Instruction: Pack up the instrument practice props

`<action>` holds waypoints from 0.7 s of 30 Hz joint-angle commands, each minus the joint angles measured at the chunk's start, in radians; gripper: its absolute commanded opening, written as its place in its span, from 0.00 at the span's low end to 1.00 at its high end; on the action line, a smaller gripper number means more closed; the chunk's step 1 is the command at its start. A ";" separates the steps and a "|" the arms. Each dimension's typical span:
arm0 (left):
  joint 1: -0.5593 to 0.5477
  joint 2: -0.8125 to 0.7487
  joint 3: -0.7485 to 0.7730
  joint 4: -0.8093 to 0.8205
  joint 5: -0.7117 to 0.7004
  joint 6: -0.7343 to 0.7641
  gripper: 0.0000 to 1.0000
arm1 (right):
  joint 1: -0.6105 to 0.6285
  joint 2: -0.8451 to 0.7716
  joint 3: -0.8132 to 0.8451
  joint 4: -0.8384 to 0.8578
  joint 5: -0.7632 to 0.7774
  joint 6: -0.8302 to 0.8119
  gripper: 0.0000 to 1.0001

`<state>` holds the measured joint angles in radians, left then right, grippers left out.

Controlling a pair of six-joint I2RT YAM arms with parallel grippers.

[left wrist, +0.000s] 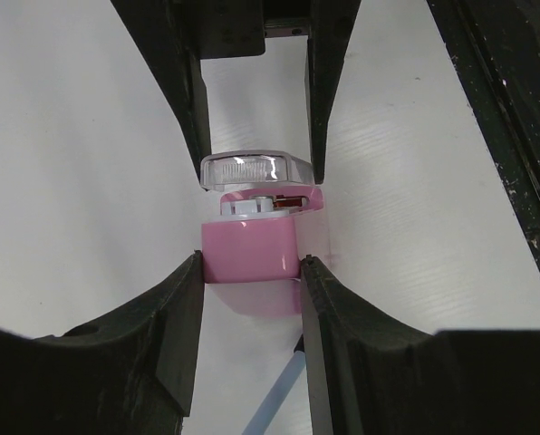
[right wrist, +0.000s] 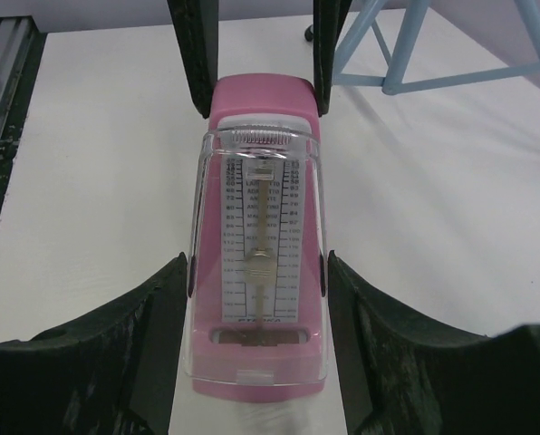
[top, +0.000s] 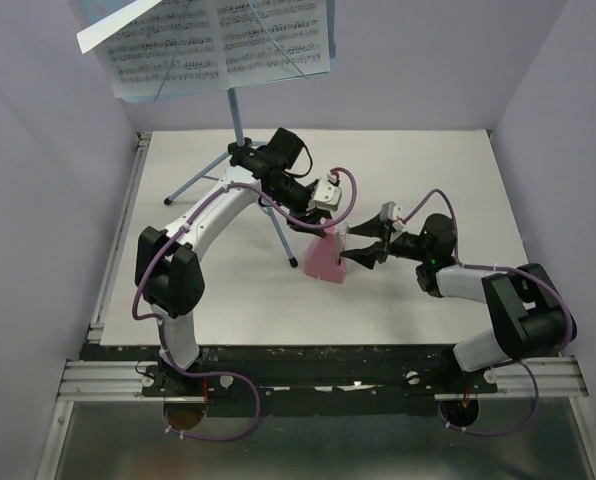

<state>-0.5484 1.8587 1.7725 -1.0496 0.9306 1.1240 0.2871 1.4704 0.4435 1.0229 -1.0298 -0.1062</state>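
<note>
Metronome (top: 325, 258), pink with a clear cover: centre of the overhead view, on the white table (top: 428, 170). Scale numerals behind the cover are too small for you to read surely. Your left gripper (left wrist: 252, 276) clamps the pink body and your right gripper (right wrist: 256, 281) clamps the cover. Music stand (top: 236, 110) with sheet music (top: 218, 40): upper left, one leg just beside the metronome. Table edges well apart.

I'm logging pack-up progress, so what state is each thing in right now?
music stand: unfolded, standing on its tripod legs at the back of the table.
sheet music: spread on the stand's desk.
metronome: upright on the table, clear cover held just off its front.
left claw: closed on the metronome's pink body.
right claw: closed on the metronome's cover sides.
</note>
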 commanded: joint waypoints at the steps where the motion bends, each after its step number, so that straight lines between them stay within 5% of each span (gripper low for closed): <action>1: 0.008 0.000 -0.048 -0.087 -0.079 0.025 0.00 | 0.006 0.031 0.035 0.065 -0.007 -0.024 0.00; 21: 0.008 -0.012 -0.084 -0.070 -0.070 0.008 0.00 | 0.058 0.094 0.067 0.072 -0.003 -0.027 0.00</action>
<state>-0.5442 1.8351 1.7374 -1.0336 0.9310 1.1172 0.3386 1.5452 0.4873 1.0756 -1.0309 -0.1017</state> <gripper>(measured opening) 0.512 0.655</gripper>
